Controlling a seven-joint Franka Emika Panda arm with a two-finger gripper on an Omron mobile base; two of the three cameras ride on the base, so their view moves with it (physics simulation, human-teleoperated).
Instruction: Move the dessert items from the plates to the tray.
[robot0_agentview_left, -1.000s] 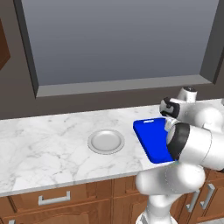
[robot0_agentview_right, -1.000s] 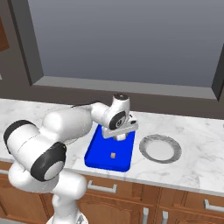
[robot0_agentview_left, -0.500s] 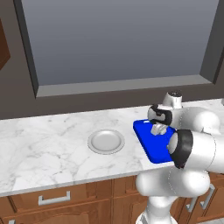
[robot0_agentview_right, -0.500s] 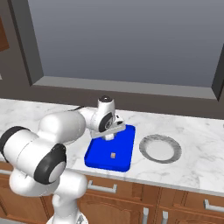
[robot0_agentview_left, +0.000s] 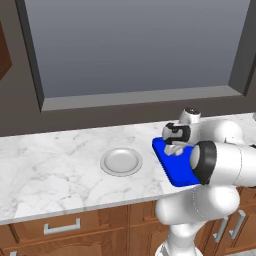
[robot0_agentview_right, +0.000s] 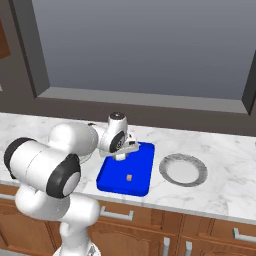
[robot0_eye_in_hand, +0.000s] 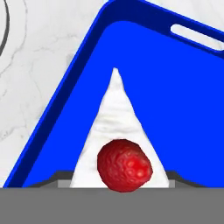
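1. Blue tray (robot0_agentview_right: 141, 172) lies on the marble counter (robot0_agentview_left: 50, 165), near its front edge, between the two plates.
2. Gripper (robot0_agentview_right: 121, 154) hangs low over the tray's far left corner, as the right base view gives it. In the hand view a white wedge with a red berry on top, the cake (robot0_eye_in_hand: 118, 140), sits between the fingertips over the tray's blue surface (robot0_eye_in_hand: 183, 109), handle slot (robot0_eye_in_hand: 197, 37) beyond.
3. Grip state: the fingers appear closed on the cake, though the tips are mostly hidden at the frame bottom. Whether the cake already rests on the tray I cannot tell.
4. Step in hand, by judgement: placing the second dessert item. Next move calls for a short descent if needed, then parting the fingers and a straight lift clear, so the wedge is not dragged or tipped.
5. Contents:
 - Tray: one small tan lump (robot0_agentview_right: 129, 177) near its middle, well apart from the gripper.
 - Left plate (robot0_agentview_left: 121, 161): nothing in it.
 - Right plate (robot0_agentview_right: 183, 169): nothing in it.
6. Progress, by judgement: nearly complete; only release of the cake remains.
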